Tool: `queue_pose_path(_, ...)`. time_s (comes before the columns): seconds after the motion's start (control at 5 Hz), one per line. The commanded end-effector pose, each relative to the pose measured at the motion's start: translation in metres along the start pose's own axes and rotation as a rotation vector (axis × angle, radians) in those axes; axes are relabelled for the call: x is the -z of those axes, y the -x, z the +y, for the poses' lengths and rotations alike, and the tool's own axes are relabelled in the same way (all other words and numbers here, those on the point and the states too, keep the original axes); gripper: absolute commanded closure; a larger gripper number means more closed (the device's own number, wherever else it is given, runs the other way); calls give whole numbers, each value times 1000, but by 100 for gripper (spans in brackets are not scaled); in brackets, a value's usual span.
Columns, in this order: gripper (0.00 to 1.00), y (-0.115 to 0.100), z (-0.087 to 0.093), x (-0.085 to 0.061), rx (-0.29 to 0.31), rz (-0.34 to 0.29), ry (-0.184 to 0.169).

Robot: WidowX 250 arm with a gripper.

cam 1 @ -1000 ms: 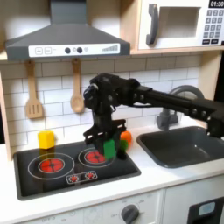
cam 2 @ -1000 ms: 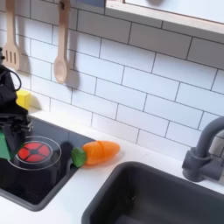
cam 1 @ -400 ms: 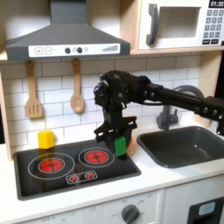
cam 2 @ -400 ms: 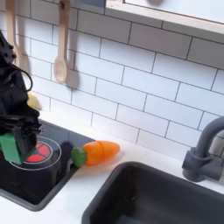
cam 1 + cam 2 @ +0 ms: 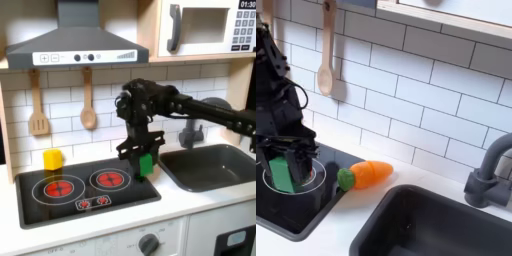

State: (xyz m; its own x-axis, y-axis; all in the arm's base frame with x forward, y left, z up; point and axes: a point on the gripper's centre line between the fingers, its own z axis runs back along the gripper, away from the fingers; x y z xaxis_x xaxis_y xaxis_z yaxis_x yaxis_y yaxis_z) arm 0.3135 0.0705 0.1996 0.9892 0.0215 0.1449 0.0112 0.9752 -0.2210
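Observation:
My gripper point(image 5: 138, 157) hangs over the right edge of the black stove point(image 5: 60, 205) and is shut on a green block point(image 5: 146, 165). In the second exterior view the gripper point(image 5: 286, 158) holds the green block point(image 5: 280, 176) just above the right burner ring point(image 5: 318, 176). An orange toy carrot point(image 5: 368, 174) lies on the counter between the stove point(image 5: 301, 212) and the sink point(image 5: 446, 225), its green top toward the stove. The carrot sits a short way to the second exterior view's right of the block.
A yellow object point(image 5: 52, 159) stands at the stove's back left. A wooden spatula point(image 5: 38, 106) and a wooden spoon point(image 5: 88, 102) hang on the tiled wall. The sink point(image 5: 212, 166) with its faucet point(image 5: 488, 176) lies to the first exterior view's right. A range hood point(image 5: 75, 46) and a microwave point(image 5: 205, 28) sit overhead.
The gripper has carried the green block rightward in both exterior views, from over the right burner's middle toward the stove's right edge and the carrot. The carrot has stayed put.

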Motion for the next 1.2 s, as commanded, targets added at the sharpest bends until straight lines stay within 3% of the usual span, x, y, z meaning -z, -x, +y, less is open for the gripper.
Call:
queue_pose_path(0.0, 100, 2, -25, 3, 37, 13, 2)
queue_pose_path(0.2, 100, 4, -36, -5, 43, -2, 9)
queue_pose_path(0.6, 100, 8, -54, -6, 80, 10, 12)
queue_pose_path(1.0, 100, 12, -72, 1, 103, 49, 15)
